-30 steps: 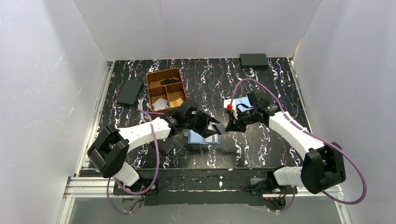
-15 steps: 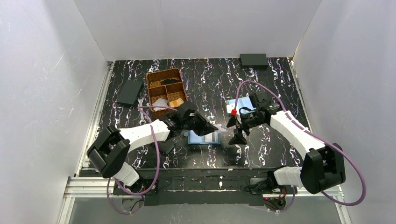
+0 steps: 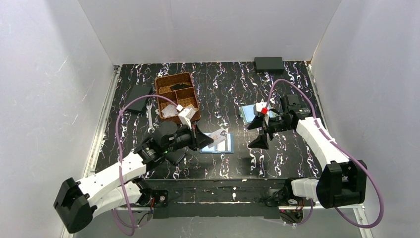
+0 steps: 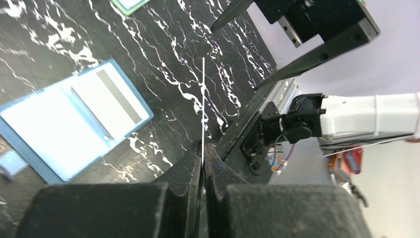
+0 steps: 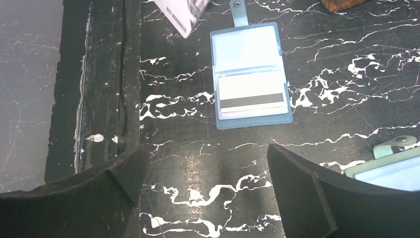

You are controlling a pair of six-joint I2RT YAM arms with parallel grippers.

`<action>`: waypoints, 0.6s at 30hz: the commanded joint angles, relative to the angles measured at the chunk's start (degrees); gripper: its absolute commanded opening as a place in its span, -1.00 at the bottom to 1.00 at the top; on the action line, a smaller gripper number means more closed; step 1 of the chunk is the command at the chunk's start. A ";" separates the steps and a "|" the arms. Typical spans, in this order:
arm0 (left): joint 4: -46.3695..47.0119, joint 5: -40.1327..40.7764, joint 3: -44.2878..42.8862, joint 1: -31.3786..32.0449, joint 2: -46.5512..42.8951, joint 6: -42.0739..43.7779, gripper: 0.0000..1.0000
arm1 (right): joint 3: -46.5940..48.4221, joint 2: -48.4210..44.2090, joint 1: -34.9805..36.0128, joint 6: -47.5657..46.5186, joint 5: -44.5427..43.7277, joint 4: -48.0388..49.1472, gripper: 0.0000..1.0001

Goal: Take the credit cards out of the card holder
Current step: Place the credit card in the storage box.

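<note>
Card holder [image 3: 223, 147] on black marbled table [image 3: 223, 84]

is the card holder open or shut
Open: the card holder lies spread flat on the table, both inner pockets facing up, one striped card tucked in a pocket.

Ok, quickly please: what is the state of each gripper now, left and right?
Left gripper: closed on a credit card, seen edge-on.
Right gripper: open, holding nothing.
</note>
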State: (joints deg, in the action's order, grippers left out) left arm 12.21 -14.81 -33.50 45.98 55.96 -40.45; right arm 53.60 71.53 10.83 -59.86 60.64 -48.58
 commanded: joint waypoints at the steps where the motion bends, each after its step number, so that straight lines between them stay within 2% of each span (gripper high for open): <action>1: 0.46 0.40 2.10 -0.06 -5.21 14.09 -1.00 | 2.09 -0.19 -0.95 0.23 2.85 -0.79 0.96; 7: -0.40 1.27 2.05 -1.09 -8.38 16.68 -1.00 | 1.88 0.62 -1.91 0.98 2.37 -0.20 0.96; 18: -1.57 1.55 3.13 -3.24 -12.15 16.36 -1.00 | 1.38 0.28 -3.17 2.70 2.20 1.61 0.96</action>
State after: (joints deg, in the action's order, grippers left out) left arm 11.35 -14.26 -31.48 43.72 46.94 -25.26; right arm 53.60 72.07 8.10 -58.15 61.30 -47.94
